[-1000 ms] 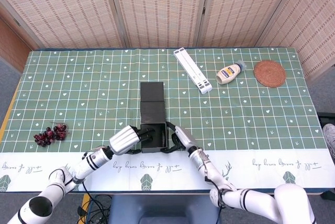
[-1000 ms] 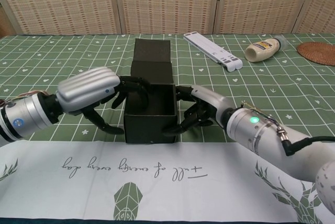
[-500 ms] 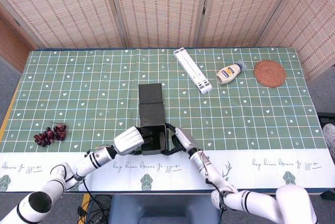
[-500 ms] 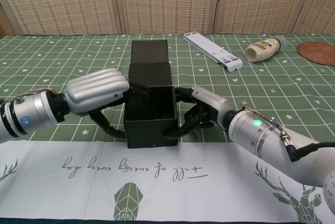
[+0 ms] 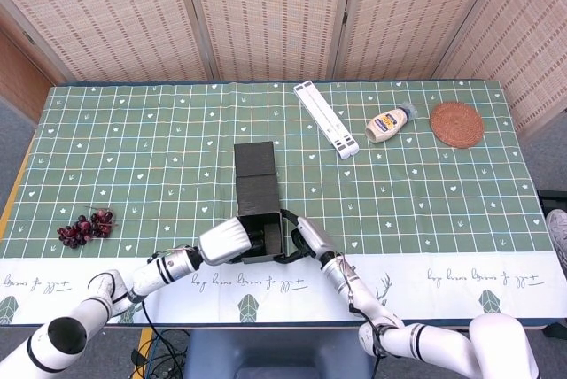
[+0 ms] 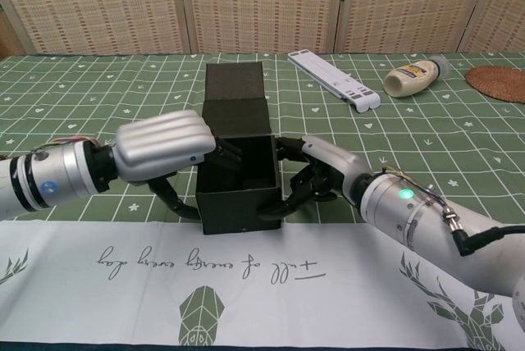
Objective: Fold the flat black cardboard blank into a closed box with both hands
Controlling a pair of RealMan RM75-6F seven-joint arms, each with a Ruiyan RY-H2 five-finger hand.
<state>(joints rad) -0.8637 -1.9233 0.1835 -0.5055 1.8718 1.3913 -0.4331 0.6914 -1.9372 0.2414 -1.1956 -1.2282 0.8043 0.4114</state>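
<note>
The black cardboard box [image 5: 257,191] [image 6: 239,202] stands near the table's front edge as an open-topped tray. Its lid flap [image 6: 235,97] rises at the back and reaches away from me. My left hand [image 5: 226,242] [image 6: 164,150] is at the box's left wall, with fingers curled over the rim into the box and the thumb low outside. My right hand [image 5: 306,235] [image 6: 316,175] is at the right wall; its fingers press the wall and one fingertip touches the front right corner. The left hand hides much of the box's inside.
A bunch of dark grapes [image 5: 84,227] lies at the left. At the back right are a white folding stand [image 5: 326,119] [image 6: 335,80], a mayonnaise bottle [image 5: 390,122] [image 6: 417,77] and a woven coaster [image 5: 456,124] [image 6: 499,83]. A white printed cloth strip [image 6: 246,269] runs along the front edge.
My left hand has slid right, further over the box's left wall, and now covers more of the inside. The right hand has stayed at the right wall.
</note>
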